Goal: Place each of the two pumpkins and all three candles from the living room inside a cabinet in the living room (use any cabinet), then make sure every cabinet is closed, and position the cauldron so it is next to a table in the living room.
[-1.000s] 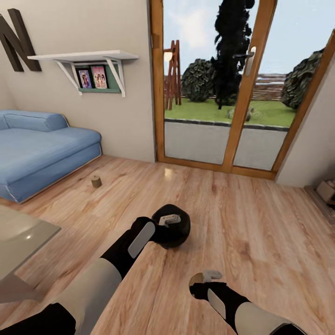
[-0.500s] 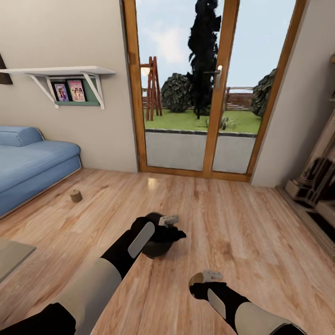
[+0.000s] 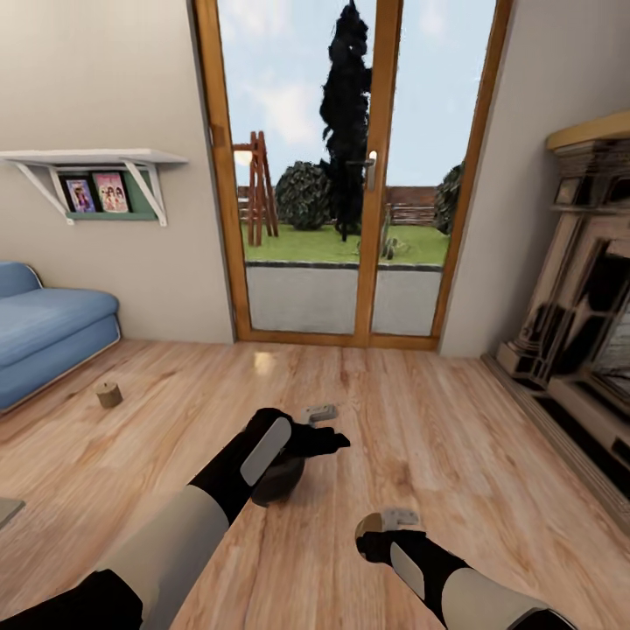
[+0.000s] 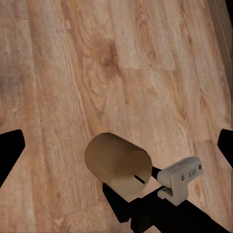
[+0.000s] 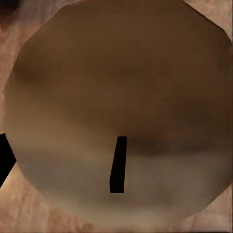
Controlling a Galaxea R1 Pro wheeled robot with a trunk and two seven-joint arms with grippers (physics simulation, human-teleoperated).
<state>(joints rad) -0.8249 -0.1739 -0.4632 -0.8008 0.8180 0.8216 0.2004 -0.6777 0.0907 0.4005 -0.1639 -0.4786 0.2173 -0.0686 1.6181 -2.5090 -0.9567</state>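
My right gripper (image 3: pixel 391 521) is shut on a stubby brown candle (image 3: pixel 368 526), held low over the wood floor. The right wrist view looks onto that candle's pale top (image 5: pixel 121 107) and its dark wick. In the left wrist view the same candle (image 4: pixel 116 162) sits in the right gripper (image 4: pixel 180 180). My left gripper (image 3: pixel 325 429) is open, its black fingertips (image 4: pixel 10 145) spread wide with nothing between them. The black cauldron (image 3: pixel 282 481) rests on the floor, mostly hidden under my left forearm. A second candle (image 3: pixel 108 395) stands on the floor near the sofa.
A blue sofa (image 3: pixel 44 337) lies at the left, under a white wall shelf (image 3: pixel 96 159). Glass doors with a wooden frame (image 3: pixel 366 175) face me. A fireplace surround (image 3: pixel 582 315) with a raised hearth runs along the right. Wood floor (image 3: pixel 420 420) stretches between them.
The camera has swung right: sofa, shelf and floor candle slid left and the fireplace came into view. The cauldron now lies under my left forearm. Both arms hold their pose.
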